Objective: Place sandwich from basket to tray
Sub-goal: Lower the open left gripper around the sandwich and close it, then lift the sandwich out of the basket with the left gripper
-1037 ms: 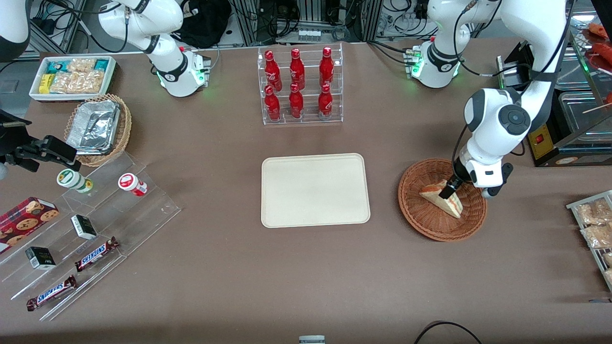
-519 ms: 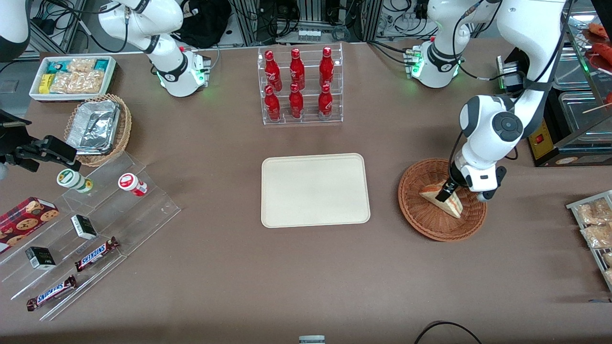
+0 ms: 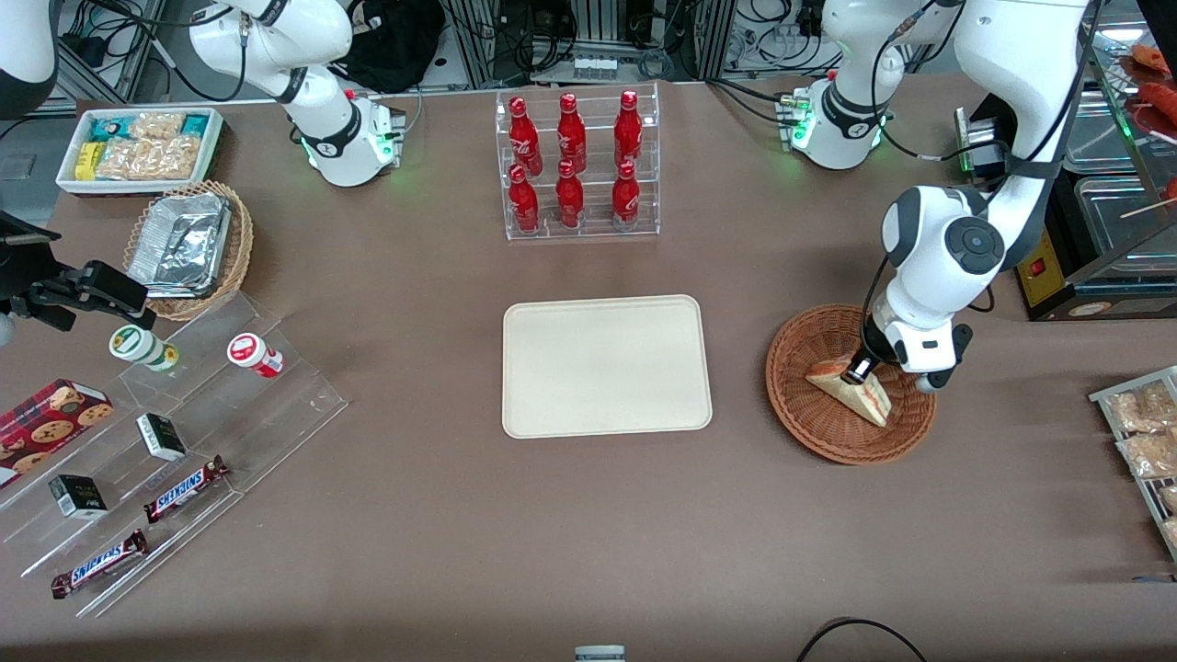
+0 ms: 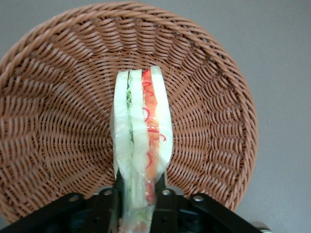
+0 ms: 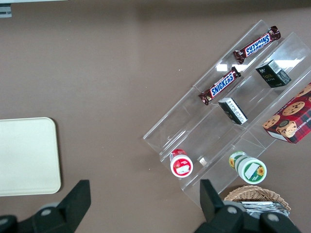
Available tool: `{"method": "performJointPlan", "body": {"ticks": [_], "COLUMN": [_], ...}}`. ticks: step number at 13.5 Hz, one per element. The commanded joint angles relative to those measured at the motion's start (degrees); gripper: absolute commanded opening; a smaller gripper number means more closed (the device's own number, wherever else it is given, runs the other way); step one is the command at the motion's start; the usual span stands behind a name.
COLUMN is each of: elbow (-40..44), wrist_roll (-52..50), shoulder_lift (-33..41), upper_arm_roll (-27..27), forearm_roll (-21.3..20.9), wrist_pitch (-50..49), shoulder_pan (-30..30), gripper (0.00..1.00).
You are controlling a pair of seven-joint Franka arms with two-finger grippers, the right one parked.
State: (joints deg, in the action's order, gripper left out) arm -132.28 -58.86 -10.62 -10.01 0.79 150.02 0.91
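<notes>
The sandwich (image 3: 864, 395), a pale wedge with orange-red and green layers, stands on edge in the reddish-brown wicker basket (image 3: 809, 423) toward the working arm's end of the table. My left gripper (image 3: 861, 370) reaches down into the basket and is shut on the sandwich's end. In the left wrist view the black fingers (image 4: 118, 183) press both sides of the sandwich (image 4: 143, 121), which narrows between them, with the basket (image 4: 58, 121) under it. The cream-white tray (image 3: 607, 365) lies bare at mid-table beside the basket; its corner (image 5: 26, 155) shows in the right wrist view.
A clear rack of red bottles (image 3: 575, 165) stands farther from the front camera than the tray. Toward the parked arm's end are a clear stepped shelf with snacks (image 3: 175, 441), a tan basket with a foil container (image 3: 184, 248) and a white snack bin (image 3: 138, 147). Packaged snacks (image 3: 1140, 432) lie near the basket.
The left arm's wrist has shifted slightly toward the tray and turned, the fingers have settled onto the sandwich, and the sandwich has tipped a little in the basket.
</notes>
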Motion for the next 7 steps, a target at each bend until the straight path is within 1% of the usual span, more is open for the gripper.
{"method": "performJointPlan", "body": {"ticks": [1,2,5,7], "elbow": [0.87,2.71,15.25,20.46], "wrist_roll": [-0.82,-0.82,-0.82,-0.82], "shoulder_lift": [7.08,8.76,8.96,8.17], "upper_arm_roll": [-0.10,-0.53,-6.05,-11.75], "forearm_roll": [-0.79,-0.97,-1.85,-6.31], "wrist_pitch": [-7.52,-11.64,-31.13,-38.28], "shoulder_pan": [-0.30,-0.30,-0.30,-0.30], "gripper": [0.04,0.04,0.04,0.04]}}
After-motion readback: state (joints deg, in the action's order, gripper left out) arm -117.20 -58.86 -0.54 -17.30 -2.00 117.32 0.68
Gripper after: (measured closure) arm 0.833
